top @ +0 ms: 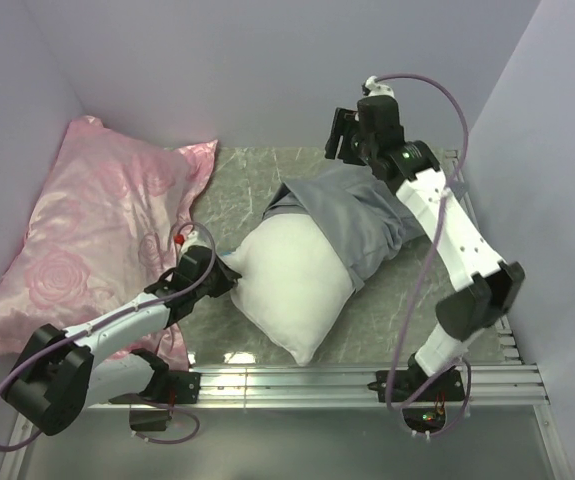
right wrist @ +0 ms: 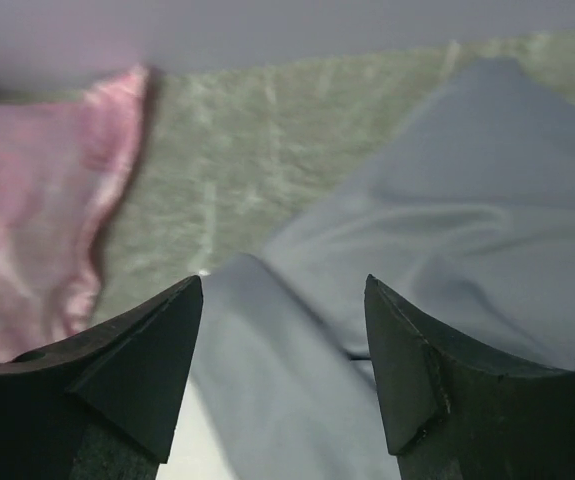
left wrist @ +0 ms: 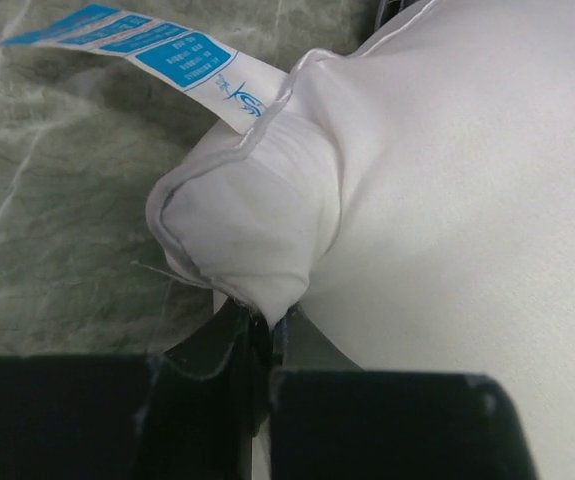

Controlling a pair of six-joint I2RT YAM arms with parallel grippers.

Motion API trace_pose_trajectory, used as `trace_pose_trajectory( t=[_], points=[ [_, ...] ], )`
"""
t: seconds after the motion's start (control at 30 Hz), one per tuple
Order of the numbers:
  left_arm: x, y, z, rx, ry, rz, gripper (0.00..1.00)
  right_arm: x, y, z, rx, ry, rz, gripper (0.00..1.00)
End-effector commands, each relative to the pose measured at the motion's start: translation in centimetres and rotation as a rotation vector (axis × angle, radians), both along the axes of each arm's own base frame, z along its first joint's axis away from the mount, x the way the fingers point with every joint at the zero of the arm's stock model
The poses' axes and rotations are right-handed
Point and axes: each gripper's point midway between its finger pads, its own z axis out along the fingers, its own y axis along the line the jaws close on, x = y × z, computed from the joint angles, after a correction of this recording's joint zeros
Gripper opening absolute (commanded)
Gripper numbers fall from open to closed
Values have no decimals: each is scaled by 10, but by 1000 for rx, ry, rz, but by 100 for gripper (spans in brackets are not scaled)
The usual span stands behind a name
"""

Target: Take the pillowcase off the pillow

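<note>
The white pillow (top: 292,282) lies in the middle of the table, its near half bare. The grey pillowcase (top: 359,215) still covers its far right end, bunched in folds. My left gripper (top: 221,268) is shut on the pillow's left corner (left wrist: 237,225), which carries a blue and white label (left wrist: 167,55). My right gripper (top: 339,135) is open and empty, raised above the far end of the pillowcase (right wrist: 417,230); its fingers (right wrist: 157,350) stand wide apart over a grey fold.
A shiny pink rose-patterned pillow (top: 97,225) lies at the left, against the left wall; it also shows in the right wrist view (right wrist: 37,190). Lilac walls close the back and both sides. A metal rail (top: 347,380) runs along the near edge.
</note>
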Motion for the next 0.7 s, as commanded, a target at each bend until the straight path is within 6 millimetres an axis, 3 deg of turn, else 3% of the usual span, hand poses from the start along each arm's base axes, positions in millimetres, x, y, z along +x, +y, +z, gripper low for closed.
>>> trace_pose_trajectory(
  t=[0.0, 0.03, 0.07, 0.1, 0.13, 0.17, 0.2, 0.23, 0.37, 0.4, 0.47, 0.53, 0.6, 0.67],
  points=[
    [-15, -3, -20, 20, 48, -43, 0, 11, -30, -41, -185, 155, -28, 74],
    [-16, -5, -19, 17, 44, -52, 0, 16, -29, -65, -227, 229, -10, 74],
    [-16, -6, -19, 18, 40, -61, 0, 20, -28, -69, -262, 246, 20, 74],
    [-17, -7, -19, 20, 38, -68, 0, 28, -24, -58, -269, 225, 28, 74],
    [-17, -8, -19, 19, 35, -74, 0, 33, -23, -84, -312, 299, 39, 74],
    [-19, -9, -19, 22, 32, -85, 0, 37, -21, -90, -336, 317, 57, 74],
    [-20, -9, -21, 23, 35, -88, 0, 42, -17, -82, -331, 300, 67, 74],
    [-21, -9, -22, 22, 39, -93, 0, 43, -14, -101, -354, 356, 88, 74],
    [-23, -13, -22, 10, 34, -113, 0, 34, -4, -121, -380, 401, 141, 73],
    [-22, -14, -21, 9, 29, -116, 0, 28, -5, -135, -394, 434, 149, 71],
    [-21, -15, -18, 7, 23, -122, 0, 23, -4, -133, -380, 422, 154, 61],
    [-19, -16, -13, 5, 14, -123, 0, 18, -9, -140, -391, 439, 151, 44],
    [-17, -17, -8, 4, 4, -124, 0, 23, -22, -136, -411, 435, 89, 6],
    [-18, -17, -6, 2, 0, -124, 0, 26, -32, -131, -401, 441, 39, 0]
  ],
)
